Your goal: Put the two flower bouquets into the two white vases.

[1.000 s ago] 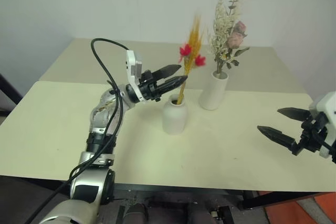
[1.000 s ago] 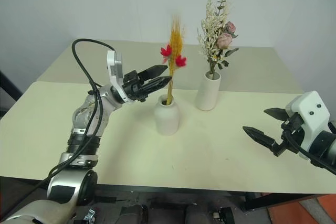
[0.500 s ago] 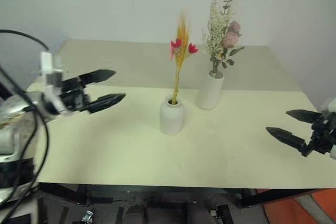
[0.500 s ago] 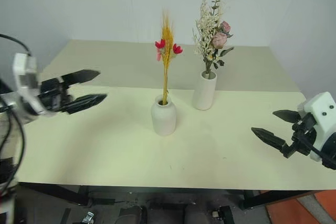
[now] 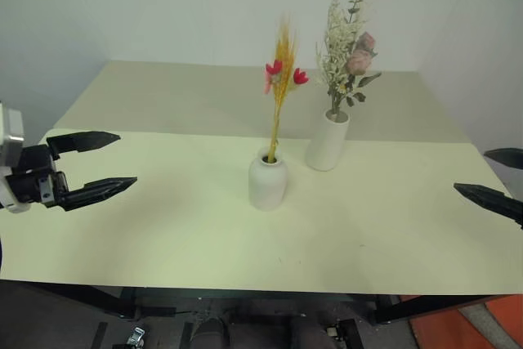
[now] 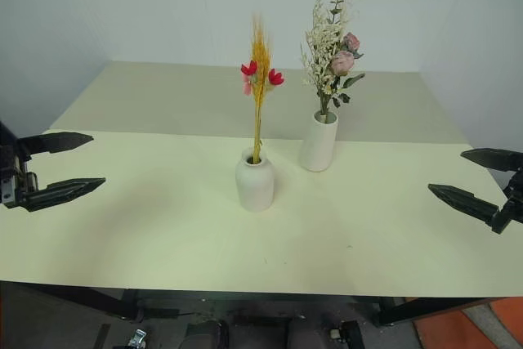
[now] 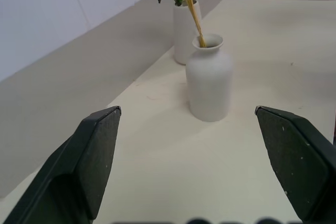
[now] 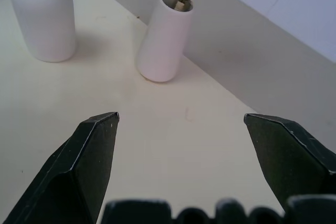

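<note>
Cream table [image 5: 163, 226] under white wall [image 5: 204, 6] (both vases filled), both grippers' fingers [image 5: 98, 190] spread, empty.

Left end effector [image 5: 96, 163] away from yellow bouquet [image 5: 280, 79], wider apart.

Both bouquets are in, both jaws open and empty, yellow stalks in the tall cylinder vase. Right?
One slip: the yellow stalks stand in the shorter bottle-shaped vase, not the tall cylinder vase, which holds the bushier bunch. The right eye view shows it. The left gripper and right gripper are open and empty.
</note>
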`<action>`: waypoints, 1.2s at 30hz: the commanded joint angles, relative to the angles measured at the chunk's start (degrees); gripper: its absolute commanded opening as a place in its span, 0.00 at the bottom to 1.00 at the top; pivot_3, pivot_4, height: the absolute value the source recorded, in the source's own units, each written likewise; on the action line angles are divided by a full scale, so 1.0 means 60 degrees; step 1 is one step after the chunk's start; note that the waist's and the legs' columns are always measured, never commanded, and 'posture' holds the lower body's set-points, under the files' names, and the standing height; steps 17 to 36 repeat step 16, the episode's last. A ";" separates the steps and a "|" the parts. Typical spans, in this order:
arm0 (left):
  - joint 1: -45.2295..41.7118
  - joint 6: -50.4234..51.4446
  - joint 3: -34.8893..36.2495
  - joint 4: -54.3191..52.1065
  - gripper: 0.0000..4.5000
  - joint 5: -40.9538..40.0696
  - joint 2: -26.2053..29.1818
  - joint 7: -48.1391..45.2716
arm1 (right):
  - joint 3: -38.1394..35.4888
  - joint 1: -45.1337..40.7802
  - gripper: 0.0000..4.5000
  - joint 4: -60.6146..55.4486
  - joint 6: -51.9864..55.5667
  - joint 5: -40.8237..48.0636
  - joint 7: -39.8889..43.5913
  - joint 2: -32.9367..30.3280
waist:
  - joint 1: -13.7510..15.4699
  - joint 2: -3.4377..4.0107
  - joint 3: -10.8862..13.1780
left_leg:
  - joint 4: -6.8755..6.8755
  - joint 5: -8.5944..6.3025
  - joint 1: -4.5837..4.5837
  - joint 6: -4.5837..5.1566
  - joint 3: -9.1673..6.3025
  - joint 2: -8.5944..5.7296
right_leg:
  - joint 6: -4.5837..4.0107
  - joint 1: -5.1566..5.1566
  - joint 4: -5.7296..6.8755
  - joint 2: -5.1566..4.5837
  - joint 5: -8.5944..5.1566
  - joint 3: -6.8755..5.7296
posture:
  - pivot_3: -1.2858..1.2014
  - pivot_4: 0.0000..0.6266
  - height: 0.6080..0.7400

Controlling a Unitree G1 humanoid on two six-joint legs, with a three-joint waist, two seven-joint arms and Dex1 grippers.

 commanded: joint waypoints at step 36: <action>-0.0144 -0.0671 -0.0150 0.0234 0.99 0.0085 -0.0108 0.0205 | -0.0682 -0.0270 1.00 0.0134 0.0249 0.0431 0.1059 -0.0524 | -0.0020 0.0000 0.0000 | -0.0004 0.0000 0.0004 0.0000 0.0015 0.0006 | -0.0001 -0.0001 0.0004 0.0001 0.0000 0.0004 | 0.52 0.24 1.00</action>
